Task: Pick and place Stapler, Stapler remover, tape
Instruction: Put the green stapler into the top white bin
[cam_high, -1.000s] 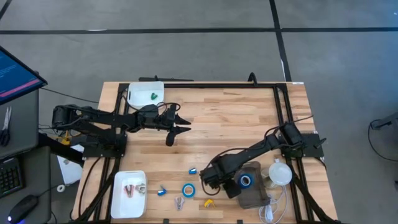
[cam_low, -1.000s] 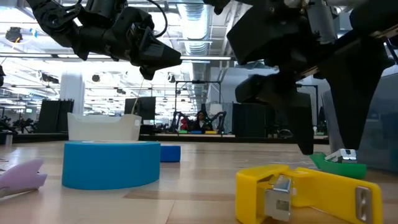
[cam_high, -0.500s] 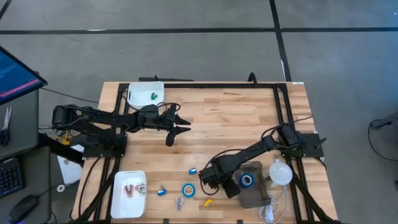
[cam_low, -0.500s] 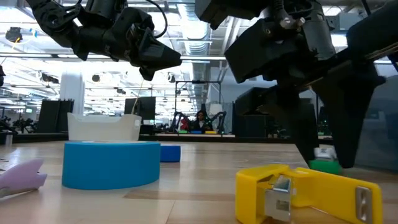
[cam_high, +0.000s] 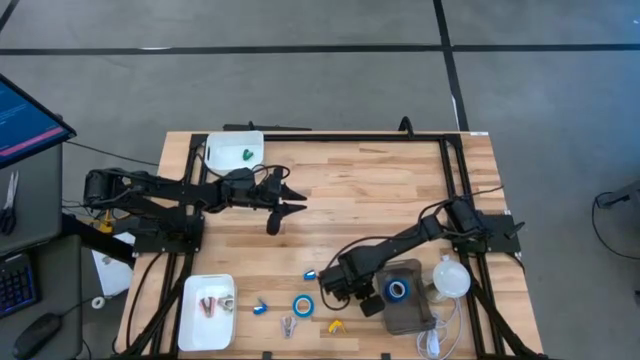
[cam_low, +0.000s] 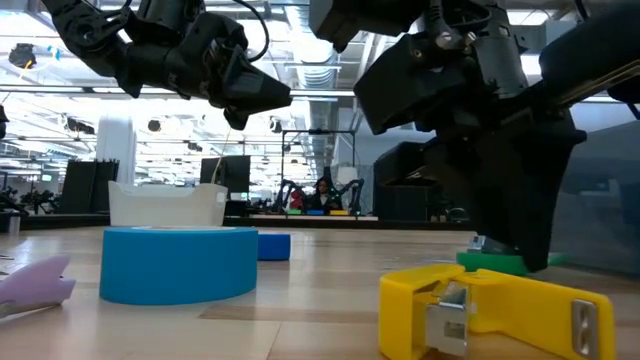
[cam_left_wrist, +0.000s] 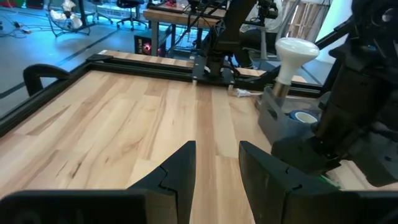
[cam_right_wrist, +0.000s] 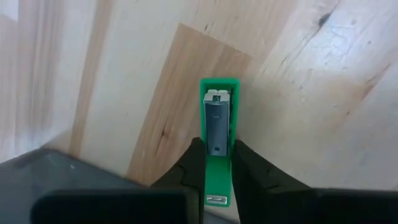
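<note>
A small green stapler is seen lying flat on the wooden table near its front edge, with the two dark fingers of the right gripper pressed against its long sides, so it is clamped. In the low view the green body is glimpsed under that gripper, just behind a yellow stapler. A blue tape roll is found just beside the gripper, a second roll sits on a grey block on its other side, and small blue pieces lie nearby. The left gripper is held above the middle of the table, well apart, its fingers parted and empty. Two white trays are placed along the left side.
</note>
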